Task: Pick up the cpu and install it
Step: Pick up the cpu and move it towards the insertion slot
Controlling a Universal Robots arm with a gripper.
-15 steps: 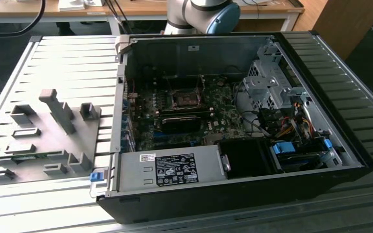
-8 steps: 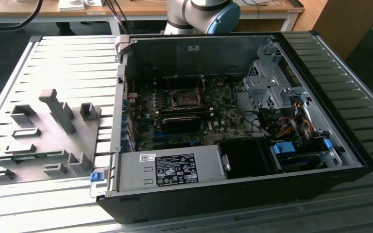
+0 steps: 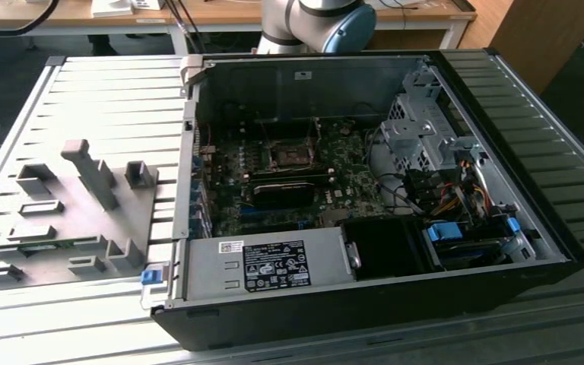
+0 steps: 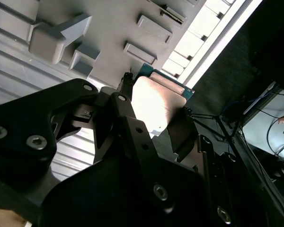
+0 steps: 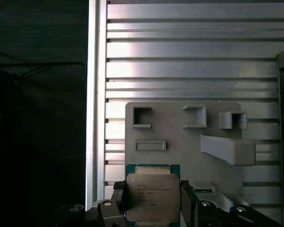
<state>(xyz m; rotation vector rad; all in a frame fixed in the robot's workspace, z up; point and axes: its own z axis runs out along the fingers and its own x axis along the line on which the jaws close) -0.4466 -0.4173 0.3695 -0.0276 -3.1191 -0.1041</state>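
Note:
The cpu (image 5: 151, 194) is a flat square chip with a silver-grey lid and a green rim, and my gripper (image 5: 152, 201) is shut on its two opposite sides. In the second wrist view the cpu (image 4: 154, 101) shines between the black fingers (image 4: 125, 111) of the gripper (image 4: 156, 118). It hangs well above the grey plastic fixture (image 5: 180, 142) with its raised blocks. In the exterior view the dark metal-framed socket (image 3: 292, 157) sits in the middle of the motherboard (image 3: 271, 205), inside the open computer case, with the fixture (image 3: 69, 220) to that view's left.
The open case (image 3: 535, 228) holds a power supply (image 3: 261, 266), a drive cage (image 3: 424, 129) and loose cables (image 3: 444, 198) at the exterior view's right. Everything rests on a ribbed metal table (image 3: 109, 91). The table's edge (image 5: 92, 118) drops off to dark floor.

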